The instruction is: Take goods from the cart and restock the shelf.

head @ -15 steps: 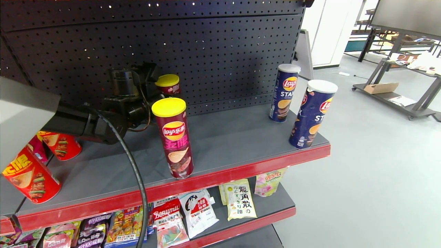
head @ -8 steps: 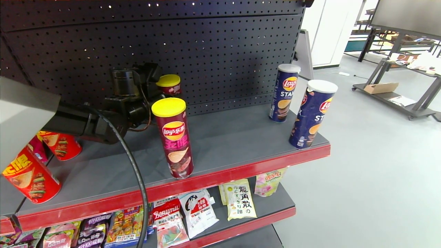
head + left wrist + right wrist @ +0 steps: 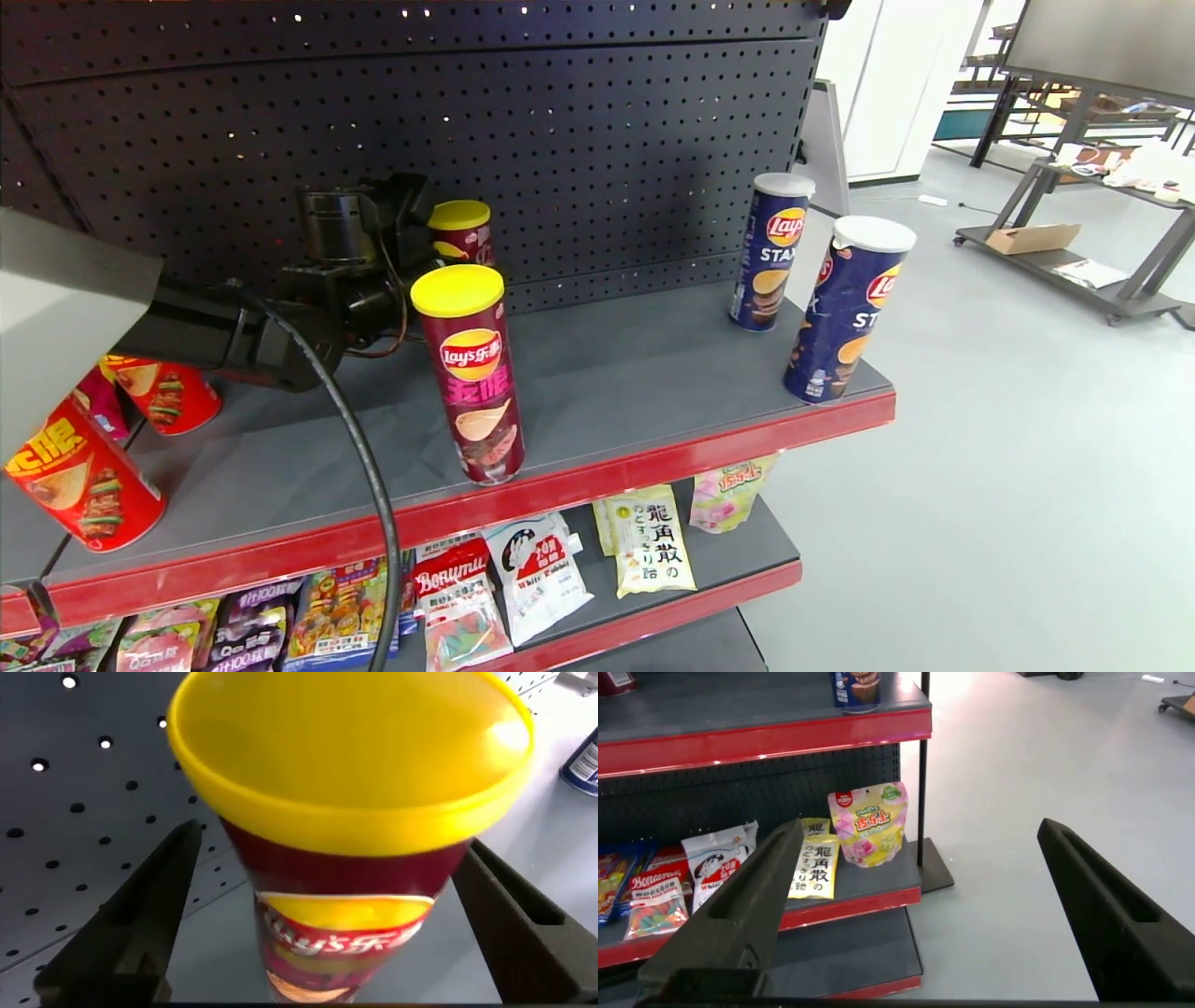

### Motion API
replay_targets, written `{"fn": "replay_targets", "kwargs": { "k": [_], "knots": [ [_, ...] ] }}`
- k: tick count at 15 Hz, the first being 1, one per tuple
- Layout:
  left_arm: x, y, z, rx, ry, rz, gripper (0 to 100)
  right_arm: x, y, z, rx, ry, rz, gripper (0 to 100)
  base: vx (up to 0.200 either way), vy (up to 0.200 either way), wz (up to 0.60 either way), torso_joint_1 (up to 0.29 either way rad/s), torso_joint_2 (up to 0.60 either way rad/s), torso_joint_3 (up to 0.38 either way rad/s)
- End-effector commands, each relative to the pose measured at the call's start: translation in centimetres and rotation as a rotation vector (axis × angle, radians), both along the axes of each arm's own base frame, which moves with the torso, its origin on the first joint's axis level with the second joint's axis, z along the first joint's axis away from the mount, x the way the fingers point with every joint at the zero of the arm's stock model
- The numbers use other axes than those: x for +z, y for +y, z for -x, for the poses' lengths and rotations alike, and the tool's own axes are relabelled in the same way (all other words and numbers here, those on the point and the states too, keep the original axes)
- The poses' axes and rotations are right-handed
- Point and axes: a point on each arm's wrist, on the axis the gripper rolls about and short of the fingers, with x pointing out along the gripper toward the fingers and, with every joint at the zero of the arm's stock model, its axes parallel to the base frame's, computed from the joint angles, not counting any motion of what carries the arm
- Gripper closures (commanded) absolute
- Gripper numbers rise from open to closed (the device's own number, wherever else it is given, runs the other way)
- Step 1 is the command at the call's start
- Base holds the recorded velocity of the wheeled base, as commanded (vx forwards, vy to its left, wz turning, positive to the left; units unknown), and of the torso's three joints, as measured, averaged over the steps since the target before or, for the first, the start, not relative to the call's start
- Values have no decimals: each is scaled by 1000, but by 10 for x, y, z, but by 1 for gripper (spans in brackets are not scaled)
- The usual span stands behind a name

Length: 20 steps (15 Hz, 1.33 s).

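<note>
The left claw [image 3: 332, 831] is spread wide, its fingers [image 3: 140, 924] flanking the maroon crisp tube with a yellow plastic lid [image 3: 459, 227] without clearly pressing it. The tube stands upright between them at the back of the grey metal shelf [image 3: 635, 373]. The right claw [image 3: 920, 826], also wide and empty, is well apart. The tube's base is hidden.

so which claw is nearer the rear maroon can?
Left. The left claw sits open around the can by the pegboard; the right claw is well away, facing the lower shelves.
</note>
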Motion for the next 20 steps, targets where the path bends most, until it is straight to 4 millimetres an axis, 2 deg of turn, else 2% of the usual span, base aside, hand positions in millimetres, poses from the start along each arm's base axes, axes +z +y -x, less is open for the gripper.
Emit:
{"fn": "replay_targets", "kwargs": {
  "k": [1, 7, 15, 20],
  "knots": [
    [4, 5, 8, 4, 5, -2, 0, 0, 0, 0, 1, 1, 0, 0, 0, 0, 0, 0, 0, 0],
    [6, 21, 37, -14, 94, -16, 0, 0, 0, 0, 1, 1, 0, 0, 0, 0, 0, 0, 0, 0],
    [-15, 31, 66, -6, 193, -37, 0, 0, 0, 0, 1, 1, 0, 0, 0, 0, 0, 0, 0, 0],
    [-16, 53, 96, 43, 258, -49, 0, 0, 0, 0, 1, 1, 0, 0, 0, 0, 0, 0, 0, 0]
  ]
}}
